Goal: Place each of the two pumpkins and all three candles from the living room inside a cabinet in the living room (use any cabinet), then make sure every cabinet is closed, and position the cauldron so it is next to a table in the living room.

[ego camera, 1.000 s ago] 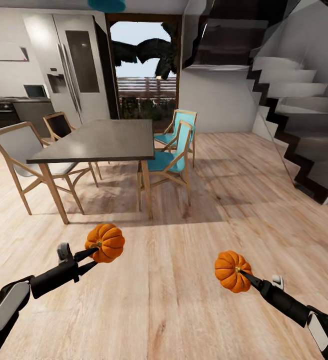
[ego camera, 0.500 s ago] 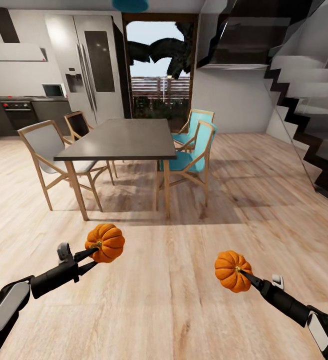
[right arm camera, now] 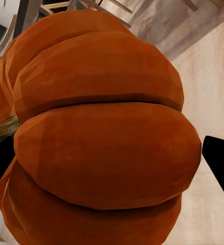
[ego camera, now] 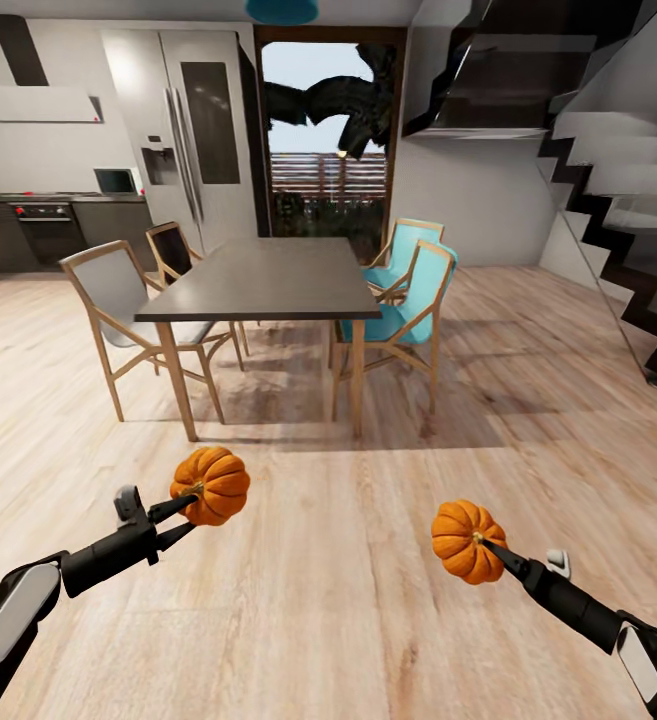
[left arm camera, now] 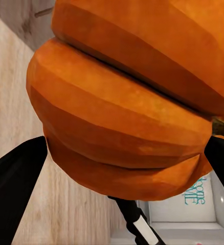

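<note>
I carry two orange ribbed pumpkins above the wooden floor. My left gripper (ego camera: 190, 508) is shut on one pumpkin (ego camera: 211, 485), low in the head view on the left. On the right, my right gripper (ego camera: 483, 546) is shut on the other pumpkin (ego camera: 465, 541). Up close, the left wrist view has its pumpkin (left arm camera: 127, 107) between black fingers (left arm camera: 12, 189), and the right wrist view likewise has its pumpkin (right arm camera: 96, 143) beside a black fingertip (right arm camera: 222, 163). The candles, the cabinet and the cauldron are out of view.
A dark dining table (ego camera: 258, 280) stands ahead with one grey chair and one black chair on its left and two teal chairs (ego camera: 408, 300) on its right. A fridge (ego camera: 193, 140) and kitchen counter (ego camera: 48, 220) are at the back left, stairs (ego camera: 628, 230) at the right.
The whole view has swung left, so the table and chairs now sit further right in the picture. Both arms hold the pumpkins as before.
</note>
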